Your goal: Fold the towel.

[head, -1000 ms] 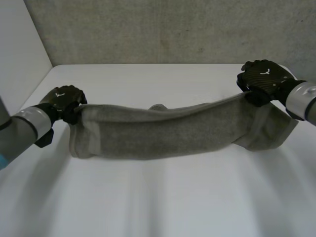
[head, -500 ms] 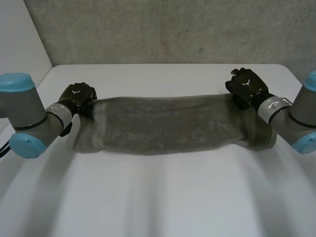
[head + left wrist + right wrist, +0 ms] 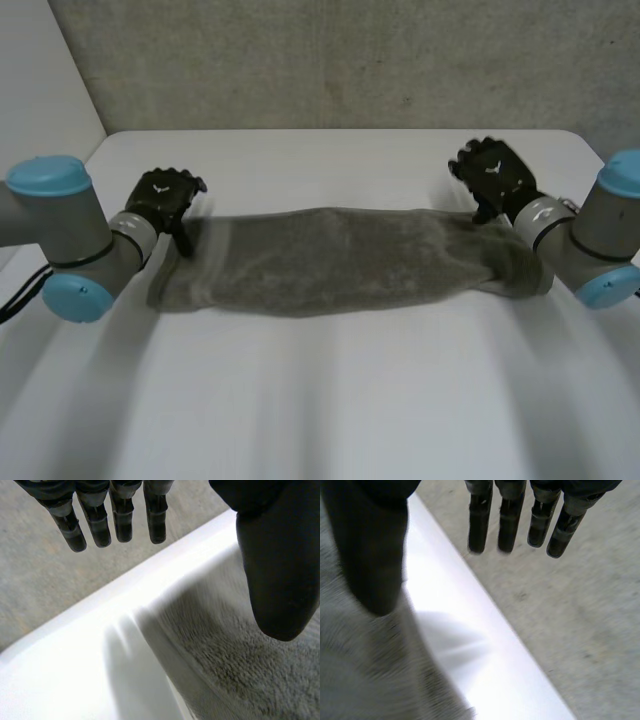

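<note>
The white table (image 3: 330,400) is carrying the whole work area, with a grey concrete wall (image 3: 330,60) standing behind its far edge. The grey towel (image 3: 340,260) is lying flat across the middle of the table as a long, narrow band running from side to side, its surface looking doubled over lengthwise. The left arm (image 3: 60,230) and the right arm (image 3: 600,230) are reaching in from either side, one to each end of the band. The left hand (image 3: 163,197) is hovering at the far corner of the towel's left end. In the left wrist view its fingers (image 3: 122,515) are pointing out straight past the table edge while its thumb (image 3: 277,565) is hanging over the cloth (image 3: 240,670), nothing being gripped between them. The right hand (image 3: 492,173) is sitting at the far corner of the right end. In the right wrist view its fingers (image 3: 480,520) are likewise extending straight and its thumb (image 3: 375,555) is spreading wide above the towel (image 3: 365,680), holding nothing. Contact between either thumb and the cloth cannot be confirmed.
</note>
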